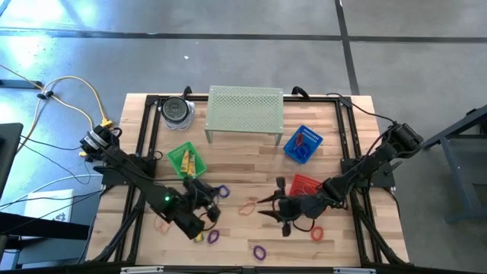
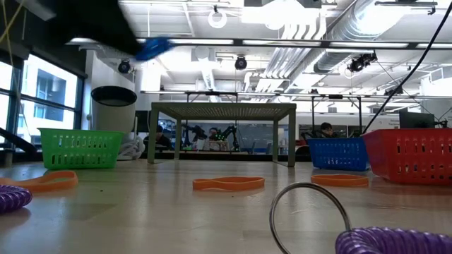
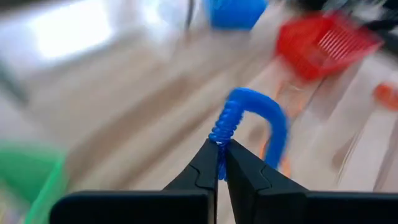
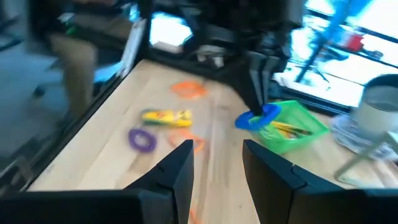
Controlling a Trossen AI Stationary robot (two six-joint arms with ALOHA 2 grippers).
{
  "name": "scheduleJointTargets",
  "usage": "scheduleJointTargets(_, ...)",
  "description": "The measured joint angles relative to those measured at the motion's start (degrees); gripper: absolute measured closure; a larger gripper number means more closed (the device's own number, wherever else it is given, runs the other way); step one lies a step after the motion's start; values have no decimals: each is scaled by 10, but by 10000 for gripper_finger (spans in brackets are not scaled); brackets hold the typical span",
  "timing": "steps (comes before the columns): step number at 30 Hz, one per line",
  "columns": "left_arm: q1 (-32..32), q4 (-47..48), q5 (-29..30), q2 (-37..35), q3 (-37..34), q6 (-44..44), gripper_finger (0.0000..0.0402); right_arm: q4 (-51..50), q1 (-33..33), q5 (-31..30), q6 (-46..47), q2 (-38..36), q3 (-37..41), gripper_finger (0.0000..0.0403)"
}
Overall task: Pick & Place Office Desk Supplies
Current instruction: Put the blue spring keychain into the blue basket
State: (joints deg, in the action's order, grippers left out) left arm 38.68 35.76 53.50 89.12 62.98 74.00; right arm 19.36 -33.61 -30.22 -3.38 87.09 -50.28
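My left gripper is shut on a blue coiled band loop, one of the office desk supplies. It holds the loop well above the table, beside the green basket. The low view shows the blue band loop high up. The right wrist view shows the same blue loop in front of the green basket. My right gripper hovers open near the red basket, its fingers around nothing. Orange and purple loops and a yellow piece lie flat on the wood. My left gripper pinches the blue loop's coiled strand between its two fingertips, at one spot on the ring. The fingers slant down, coming from the table's left. The loop sticks out beyond the fingertips, lifted clear of the table.
The pale green perforated stand and the dark-lidded jar stand at the far edge. A blue basket sits right of the stand. More loops lie near the front: orange, purple, red. A black frame borders the tabletop.
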Motion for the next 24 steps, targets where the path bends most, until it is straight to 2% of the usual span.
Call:
scheduleJointTargets(3,-20,-121,35,13,0,-150,394,7,14,-3,47,0,0,276)
scheduleJointTargets(6,-40,-232,37,36,0,-279,394,7,32,53,82,0,0,276)
scheduleJointTargets(9,-46,-291,41,56,1,-376,394,7,47,93,98,0,0,276)
scheduleJointTargets(14,-35,-305,94,72,1,-400,394,10,63,67,111,0,0,276)
scheduleJointTargets(19,-24,-309,136,79,1,-415,394,-35,88,14,192,0,0,276)
scheduleJointTargets(24,-24,-320,143,83,1,-437,394,-60,124,88,256,0,0,274)
